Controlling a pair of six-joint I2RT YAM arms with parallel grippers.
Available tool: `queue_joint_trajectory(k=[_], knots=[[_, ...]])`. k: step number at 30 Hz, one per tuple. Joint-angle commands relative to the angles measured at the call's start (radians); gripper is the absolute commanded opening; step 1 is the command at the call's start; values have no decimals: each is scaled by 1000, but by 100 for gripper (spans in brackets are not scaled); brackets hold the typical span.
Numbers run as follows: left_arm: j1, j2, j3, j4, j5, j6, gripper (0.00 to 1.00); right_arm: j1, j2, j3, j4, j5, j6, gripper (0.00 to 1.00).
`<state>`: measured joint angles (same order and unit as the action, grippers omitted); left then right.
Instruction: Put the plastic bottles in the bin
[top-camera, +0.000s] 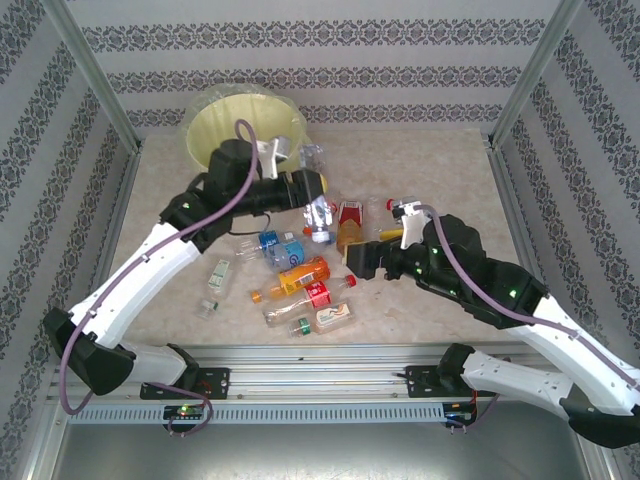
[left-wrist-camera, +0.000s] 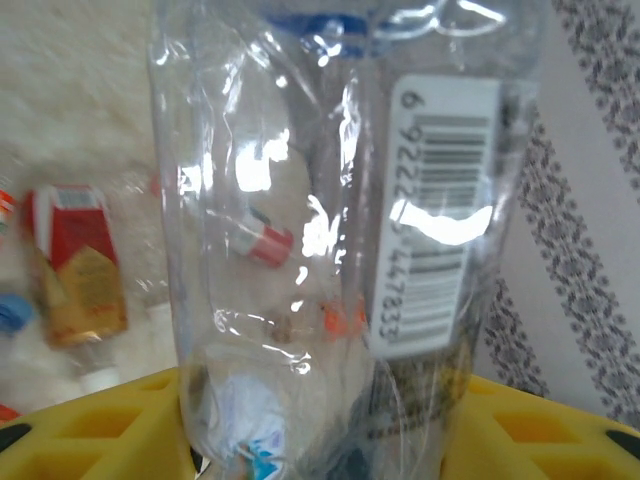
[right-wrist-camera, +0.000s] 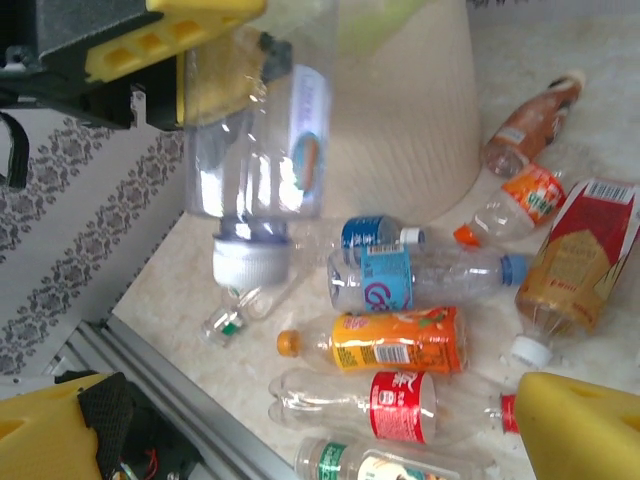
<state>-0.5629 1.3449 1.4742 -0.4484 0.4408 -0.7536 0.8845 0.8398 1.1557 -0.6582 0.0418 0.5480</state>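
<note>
The left gripper (top-camera: 312, 188) pinches a clear bottle (right-wrist-camera: 255, 140) around its middle, its yellow fingers pressed against the crumpled plastic. The bottle hangs cap-down, lifted off the table (top-camera: 450, 170). Gripping the wide middle probably gives the fingers more to bite on than the narrow neck would. It hangs over the middle of the table, between the pile and the bin (top-camera: 225, 125), which stands at the far left corner. That reads as the carry step: picked up but not yet over the bin's mouth.

The right gripper (top-camera: 360, 258) hovers with its fingers spread wide and nothing between them. It is high over the right side of the loose bottles (top-camera: 300, 285), which lie on their sides from the middle towards the near edge. The orange bottle (right-wrist-camera: 400, 340) and the red bottle (right-wrist-camera: 400, 405) lie straight in front of it, side by side and nearly touching. It looks staged for the next pick, and its place to the right keeps it out of the left arm's path.

Most of the task is left. The thin plastic may buckle or slip if the swing to the bin is quick.
</note>
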Motion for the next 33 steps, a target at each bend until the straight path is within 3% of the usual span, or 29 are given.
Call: queue_joint_trajectory(k=[1, 12, 19, 33], knots=[[73, 21, 99, -155, 19, 94, 58, -12, -29, 41, -3, 52, -41, 98], [319, 145, 374, -248, 79, 165, 58, -13, -59, 91, -4, 78, -85, 98], [425, 222, 451, -217, 15, 195, 56, -12, -66, 81, -9, 69, -76, 98], [476, 370, 498, -253, -128, 309, 55, -13, -91, 29, -26, 68, -48, 98]])
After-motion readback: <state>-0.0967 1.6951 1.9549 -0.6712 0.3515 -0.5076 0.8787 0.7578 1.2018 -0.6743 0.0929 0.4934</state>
